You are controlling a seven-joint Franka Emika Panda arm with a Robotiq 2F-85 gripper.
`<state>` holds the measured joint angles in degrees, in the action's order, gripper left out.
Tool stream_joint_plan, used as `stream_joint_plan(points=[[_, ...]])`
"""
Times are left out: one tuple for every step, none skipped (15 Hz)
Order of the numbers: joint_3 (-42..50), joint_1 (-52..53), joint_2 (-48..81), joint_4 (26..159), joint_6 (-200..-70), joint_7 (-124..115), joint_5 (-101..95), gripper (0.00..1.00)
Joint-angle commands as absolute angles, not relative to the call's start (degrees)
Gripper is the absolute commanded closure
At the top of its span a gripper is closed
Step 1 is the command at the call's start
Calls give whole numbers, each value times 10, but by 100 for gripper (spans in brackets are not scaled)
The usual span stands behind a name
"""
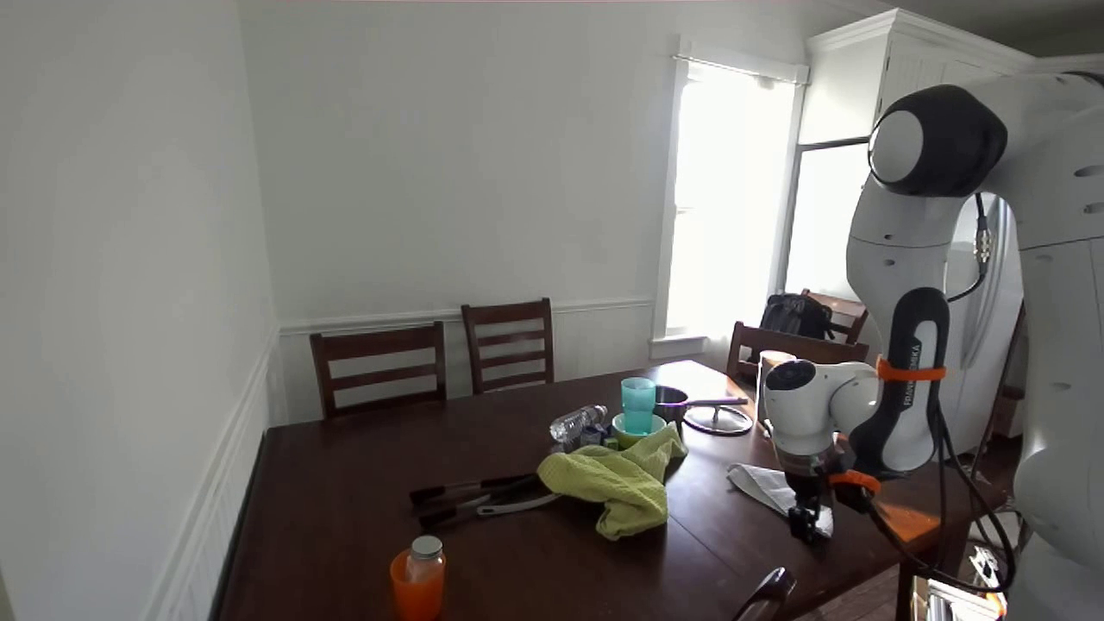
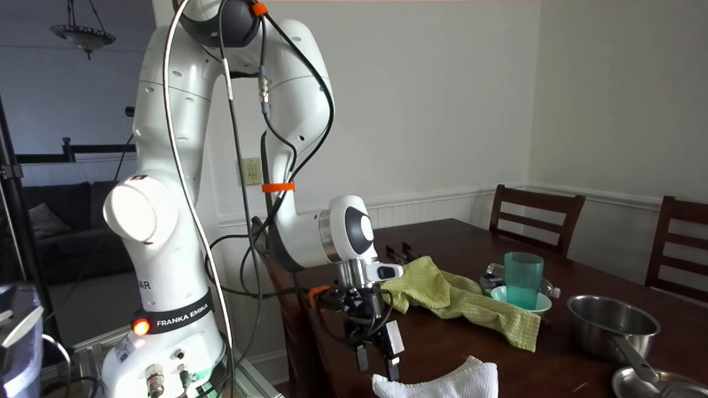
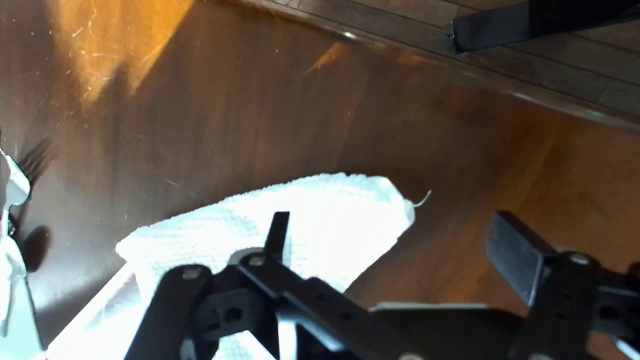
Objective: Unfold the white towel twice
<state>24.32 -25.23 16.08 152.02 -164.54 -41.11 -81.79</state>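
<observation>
The towel (image 3: 340,220) lies on the table (image 3: 250,125); in the wrist view it sits mostly left of my gap, its long axis slanting down-left from a tapered end showing between my fingers (image 3: 278,235). My pincer (image 3: 396,242) is spread wide, holding nothing; I judge it must shift toward the towel before pinching.

Pale walls (image 1: 431,172), bright window (image 1: 733,207), dark wooden table (image 1: 345,474), slatted chairs (image 1: 379,344)

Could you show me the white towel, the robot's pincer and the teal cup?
White towel (image 3: 325,230): in the wrist view, on its brightly lit cloth.
Pincer (image 2: 377,364): in an exterior view, midway between its parted fingertips.
Teal cup (image 2: 523,279): in an exterior view, on the middle of its side.
</observation>
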Motion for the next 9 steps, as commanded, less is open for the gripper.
stream_joint_plan(points=[[248, -254, 197, 1483, -1673, -461, -871, 26], [247, -254, 203, 1478, -1674, -467, -877, 34], [246, -254, 208, 1475, -1675, -472, -884, 41], [246, -254, 213, 1472, -1675, -473, -886, 50], [245, -253, 217, 1468, -1673, -474, -889, 56], [245, -254, 220, 1467, -1673, -473, -890, 62], [245, -253, 222, 1465, -1670, -472, -890, 70], [245, -253, 222, 1464, -1666, -467, -885, 77], [245, -253, 220, 1464, -1664, -465, -883, 84]])
